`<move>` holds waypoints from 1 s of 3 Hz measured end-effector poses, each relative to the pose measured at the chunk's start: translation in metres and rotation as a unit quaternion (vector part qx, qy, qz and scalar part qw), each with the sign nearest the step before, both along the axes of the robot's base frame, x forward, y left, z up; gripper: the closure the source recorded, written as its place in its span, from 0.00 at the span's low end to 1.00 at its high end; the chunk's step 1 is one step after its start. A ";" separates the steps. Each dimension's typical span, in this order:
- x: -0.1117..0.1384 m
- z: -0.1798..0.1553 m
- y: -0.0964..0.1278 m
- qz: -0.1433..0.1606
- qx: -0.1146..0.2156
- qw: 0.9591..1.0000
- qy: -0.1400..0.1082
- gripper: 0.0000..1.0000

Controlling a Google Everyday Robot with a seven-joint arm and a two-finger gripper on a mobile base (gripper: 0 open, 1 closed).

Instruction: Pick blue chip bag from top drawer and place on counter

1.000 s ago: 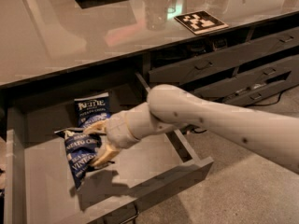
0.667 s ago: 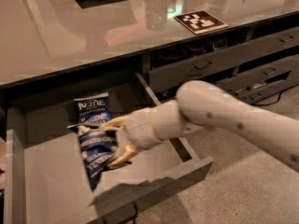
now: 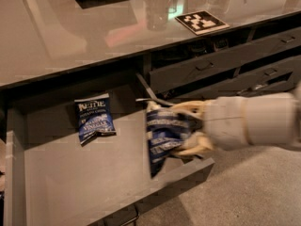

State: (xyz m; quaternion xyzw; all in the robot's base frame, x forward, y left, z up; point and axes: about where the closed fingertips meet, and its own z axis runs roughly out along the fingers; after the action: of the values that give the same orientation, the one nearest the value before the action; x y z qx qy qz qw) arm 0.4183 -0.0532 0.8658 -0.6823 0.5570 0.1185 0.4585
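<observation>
Cream fingers [image 3: 188, 108] pinch the crumpled glossy blue chip bag [image 3: 164, 134] over the shallow top drawer [image 3: 70, 173], right end

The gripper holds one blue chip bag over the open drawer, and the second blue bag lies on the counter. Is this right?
Not quite. The camera view shows the second blue bag lying on the floor of the top drawer, not on the counter. The gripper does hold the blue chip bag over that drawer.
</observation>
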 end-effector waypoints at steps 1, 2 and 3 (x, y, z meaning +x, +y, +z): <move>-0.018 0.049 -0.074 -0.093 -0.037 0.994 -0.041 1.00; -0.018 0.049 -0.074 -0.093 -0.037 0.994 -0.042 1.00; -0.009 0.076 -0.093 -0.125 -0.062 0.987 -0.076 1.00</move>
State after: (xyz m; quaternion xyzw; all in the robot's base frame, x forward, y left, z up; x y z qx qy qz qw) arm 0.4098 -0.1460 0.9418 -0.6415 0.6075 -0.0266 0.4677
